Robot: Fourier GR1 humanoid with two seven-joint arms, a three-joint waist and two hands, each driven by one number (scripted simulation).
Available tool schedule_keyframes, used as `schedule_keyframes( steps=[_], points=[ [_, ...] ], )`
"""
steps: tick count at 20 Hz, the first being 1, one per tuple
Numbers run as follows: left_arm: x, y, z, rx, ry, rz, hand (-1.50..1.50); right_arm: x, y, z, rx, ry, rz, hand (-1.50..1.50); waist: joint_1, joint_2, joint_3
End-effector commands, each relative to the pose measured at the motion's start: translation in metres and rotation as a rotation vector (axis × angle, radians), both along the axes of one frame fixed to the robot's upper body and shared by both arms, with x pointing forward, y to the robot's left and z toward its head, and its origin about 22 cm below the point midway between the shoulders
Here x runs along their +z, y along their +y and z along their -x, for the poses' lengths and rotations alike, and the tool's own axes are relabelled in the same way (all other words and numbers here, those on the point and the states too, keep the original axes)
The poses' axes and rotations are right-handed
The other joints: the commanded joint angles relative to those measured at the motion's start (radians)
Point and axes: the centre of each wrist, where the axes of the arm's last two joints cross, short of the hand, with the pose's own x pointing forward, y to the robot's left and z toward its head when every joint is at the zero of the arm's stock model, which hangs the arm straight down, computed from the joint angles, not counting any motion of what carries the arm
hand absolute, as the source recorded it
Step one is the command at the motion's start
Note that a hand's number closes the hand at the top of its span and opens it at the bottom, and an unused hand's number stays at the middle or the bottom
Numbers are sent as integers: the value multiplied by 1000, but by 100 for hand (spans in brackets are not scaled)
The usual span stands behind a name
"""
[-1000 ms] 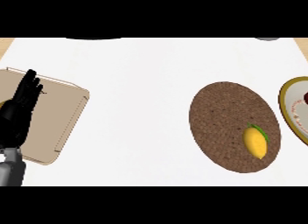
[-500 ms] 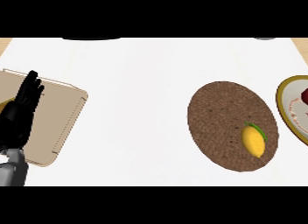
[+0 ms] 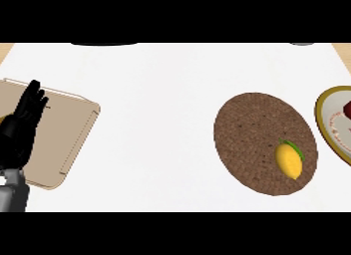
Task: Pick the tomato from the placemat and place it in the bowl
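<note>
left hand [image 3: 18,130] | lower-left edge | fingers straight, pointing up | resting

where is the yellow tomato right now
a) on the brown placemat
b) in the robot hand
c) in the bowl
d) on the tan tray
a: the tomato lies on the round placemat, apart from the bowl at the right edge, with the only visible robot hand open over the tray at the left.

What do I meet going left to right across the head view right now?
Left hand, open and resting over the tan tray → brown placemat → yellow tomato on the placemat → bowl at the right edge, something red inside.
</note>
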Motion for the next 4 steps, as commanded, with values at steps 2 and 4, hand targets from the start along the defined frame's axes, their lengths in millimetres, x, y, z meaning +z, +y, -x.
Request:
schedule_keyframes(
  steps=[2,4],
  points=[
    [12,1,-4,-20,-8,12,0,-6,-10,40,58,-81,-25,-150,10,2,2],
    [-7,-18,12,-9,-3,7,0,-3,-8,42,66,-102,-6,-150,10,0,0]
  ],
)
